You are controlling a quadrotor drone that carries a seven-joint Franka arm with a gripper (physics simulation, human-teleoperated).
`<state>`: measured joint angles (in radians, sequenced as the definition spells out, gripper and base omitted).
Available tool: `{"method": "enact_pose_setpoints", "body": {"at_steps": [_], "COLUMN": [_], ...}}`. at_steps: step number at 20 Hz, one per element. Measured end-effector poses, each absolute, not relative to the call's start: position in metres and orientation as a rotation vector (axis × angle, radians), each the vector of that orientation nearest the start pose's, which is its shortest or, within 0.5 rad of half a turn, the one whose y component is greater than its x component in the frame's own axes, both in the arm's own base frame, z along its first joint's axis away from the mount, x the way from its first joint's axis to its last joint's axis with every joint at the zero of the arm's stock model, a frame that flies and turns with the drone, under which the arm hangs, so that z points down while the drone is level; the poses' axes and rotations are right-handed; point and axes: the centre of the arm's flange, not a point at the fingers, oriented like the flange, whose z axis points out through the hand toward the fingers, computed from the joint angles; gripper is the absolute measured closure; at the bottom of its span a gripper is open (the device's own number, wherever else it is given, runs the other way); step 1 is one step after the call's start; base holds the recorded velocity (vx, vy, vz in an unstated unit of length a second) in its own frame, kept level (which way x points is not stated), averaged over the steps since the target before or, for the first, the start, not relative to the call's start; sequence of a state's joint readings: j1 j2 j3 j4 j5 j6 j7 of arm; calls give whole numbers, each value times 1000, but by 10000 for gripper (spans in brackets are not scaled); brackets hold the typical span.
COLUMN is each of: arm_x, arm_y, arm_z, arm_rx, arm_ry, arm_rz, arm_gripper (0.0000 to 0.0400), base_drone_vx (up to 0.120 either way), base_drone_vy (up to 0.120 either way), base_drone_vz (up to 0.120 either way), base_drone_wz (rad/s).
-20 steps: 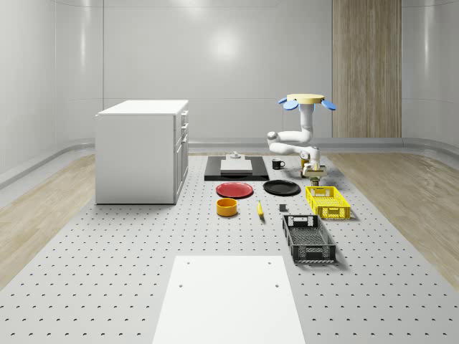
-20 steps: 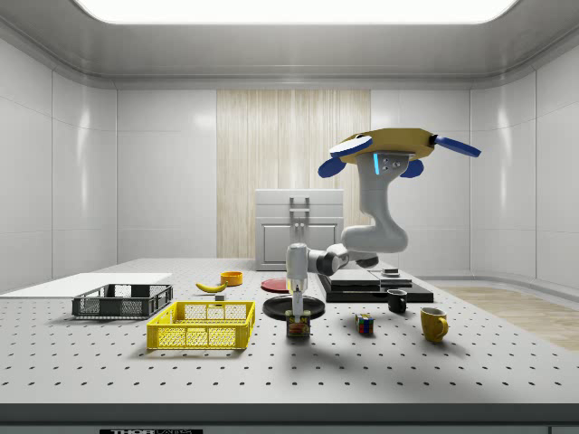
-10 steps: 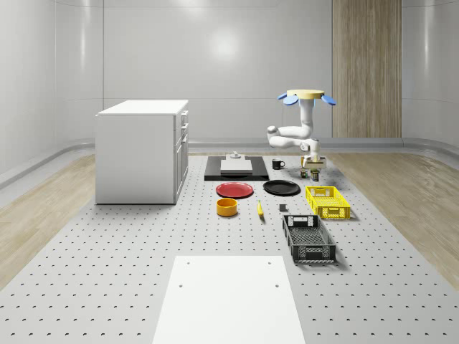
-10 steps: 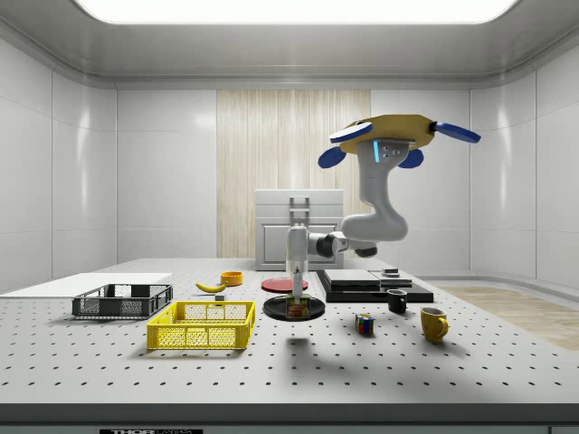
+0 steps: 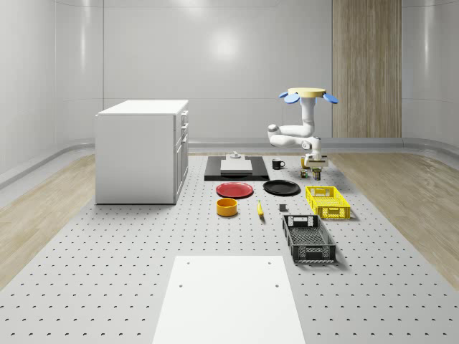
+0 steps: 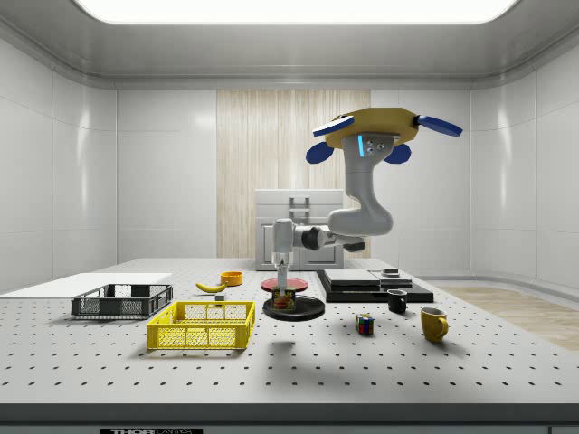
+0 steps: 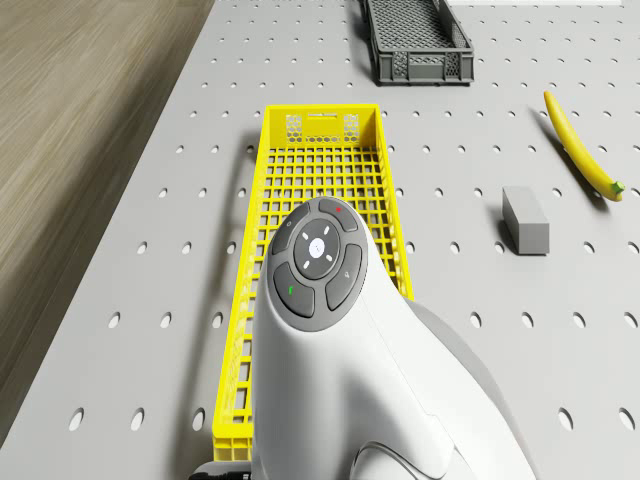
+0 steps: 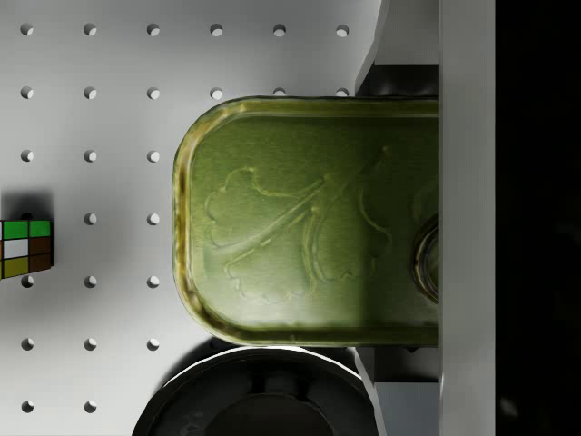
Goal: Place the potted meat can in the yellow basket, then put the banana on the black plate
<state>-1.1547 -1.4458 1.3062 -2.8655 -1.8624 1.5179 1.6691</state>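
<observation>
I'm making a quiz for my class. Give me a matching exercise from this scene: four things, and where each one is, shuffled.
Things:
1. meat can
2. banana
3. yellow basket
4. drone

Places:
A. hovering high above the table
B. on the table, nothing in it
C. held in the gripper, off the table
D. lying on the table near the orange bowl

Pairs: 1-C, 2-D, 3-B, 4-A

Pale glossy walls [image 5: 215, 64] with one wood-panel strip [image 5: 366, 68]; wooden floor [image 5: 43, 215] around a grey perforated desk [image 5: 107, 272]; white cabinet [image 5: 140, 150]; bright ceiling light [image 6: 289, 9].
</observation>
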Motion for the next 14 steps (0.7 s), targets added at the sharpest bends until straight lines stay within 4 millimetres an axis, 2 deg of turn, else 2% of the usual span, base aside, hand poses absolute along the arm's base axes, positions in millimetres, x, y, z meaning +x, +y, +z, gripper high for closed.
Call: {"method": "enact_pose_setpoints", "body": {"at_steps": [14], "arm_x": [307], "arm_y": [0], "arm_z": [505], "arm_rx": [-5], "arm_ry": [2], "arm_rz": [782], "arm_gripper": [109], "base_drone_vx": [120], "base_drone_vy": [0], "base_drone_vz": [0], "base_drone_wz": [0]}}
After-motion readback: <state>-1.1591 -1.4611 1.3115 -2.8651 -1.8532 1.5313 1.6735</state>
